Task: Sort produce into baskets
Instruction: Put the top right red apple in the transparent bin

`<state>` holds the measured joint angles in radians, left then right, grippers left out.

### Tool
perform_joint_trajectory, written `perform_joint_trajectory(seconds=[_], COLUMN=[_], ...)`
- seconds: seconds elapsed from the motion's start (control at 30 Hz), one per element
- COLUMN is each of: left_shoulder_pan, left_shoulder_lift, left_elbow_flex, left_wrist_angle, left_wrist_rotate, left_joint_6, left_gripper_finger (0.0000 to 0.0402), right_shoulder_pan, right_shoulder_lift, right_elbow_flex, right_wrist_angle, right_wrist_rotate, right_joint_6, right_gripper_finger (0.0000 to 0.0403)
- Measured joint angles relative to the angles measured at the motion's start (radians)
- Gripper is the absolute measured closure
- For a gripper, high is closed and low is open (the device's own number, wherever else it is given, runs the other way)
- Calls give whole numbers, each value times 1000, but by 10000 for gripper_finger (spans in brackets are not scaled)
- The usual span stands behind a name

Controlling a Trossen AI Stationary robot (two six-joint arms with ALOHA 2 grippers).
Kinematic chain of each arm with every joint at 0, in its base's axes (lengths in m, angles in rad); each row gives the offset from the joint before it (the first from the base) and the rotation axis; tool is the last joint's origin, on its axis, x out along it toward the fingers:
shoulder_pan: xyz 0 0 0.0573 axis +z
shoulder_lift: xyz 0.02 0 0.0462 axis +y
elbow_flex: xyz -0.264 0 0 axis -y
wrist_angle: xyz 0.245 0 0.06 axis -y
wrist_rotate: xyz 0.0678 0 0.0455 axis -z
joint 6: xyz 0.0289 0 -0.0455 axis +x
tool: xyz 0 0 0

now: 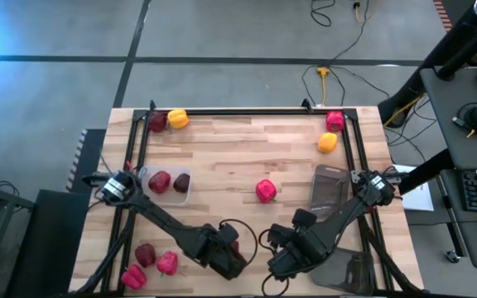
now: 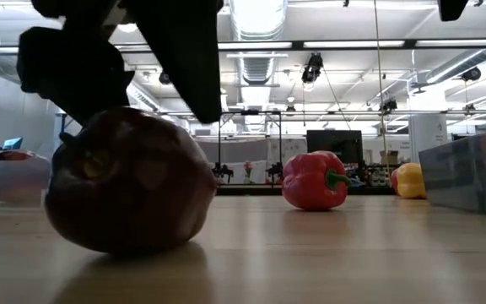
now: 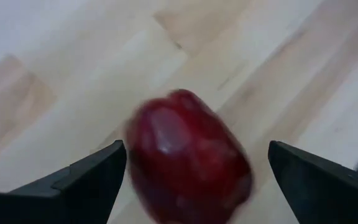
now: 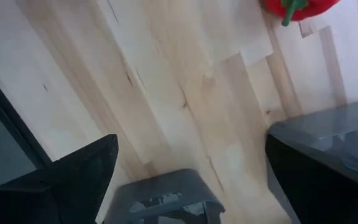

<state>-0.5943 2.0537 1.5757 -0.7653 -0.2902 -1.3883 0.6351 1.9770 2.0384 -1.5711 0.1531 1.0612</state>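
A dark maroon apple stands on the wood near the table's front edge, large at the left in the low view. My left gripper hangs slanted over it, open, one finger on each side with a gap to both; from overhead it hides most of the apple. My right gripper hovers open over bare wood just to the right, pointing down. A clear basket at the left holds two maroon apples. A dark grey basket stands at the right.
A red pepper lies mid-table. At the far edge lie a maroon apple, a yellow, a red and another yellow pepper. Three reddish pieces lie front left. A translucent basket stands front right.
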Motion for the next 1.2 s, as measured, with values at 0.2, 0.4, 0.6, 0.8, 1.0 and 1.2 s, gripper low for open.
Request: perform_joint_trajectory(seconds=[0.2,0.4,0.6,0.8,1.0,1.2], left_shoulder_pan=[-19,-28,-34,-57,-106,-128], left_shoulder_lift=[30,81,117,82,-32,-240], left_elbow_flex=[0,-2,-2,-2,-2,-49], left_wrist_angle=[-26,-75,-78,-120,-342,-753], left_wrist_rotate=[-31,-86,-61,-69,-178,-269], left_joint_6=[5,11,43,73,53,-77], left_gripper_finger=[28,28,44,115,140,132], right_shoulder_pan=[24,55,107,180,250,301], right_shoulder_lift=[0,1,2,2,2,39], right_elbow_flex=[-2,-11,-15,-17,-35,-57], right_wrist_angle=[0,0,5,17,109,255], right_wrist_rotate=[-2,4,4,4,31,209], right_joint_6=[66,134,272,451,627,775], right_gripper_finger=[3,3,3,3,3,3])
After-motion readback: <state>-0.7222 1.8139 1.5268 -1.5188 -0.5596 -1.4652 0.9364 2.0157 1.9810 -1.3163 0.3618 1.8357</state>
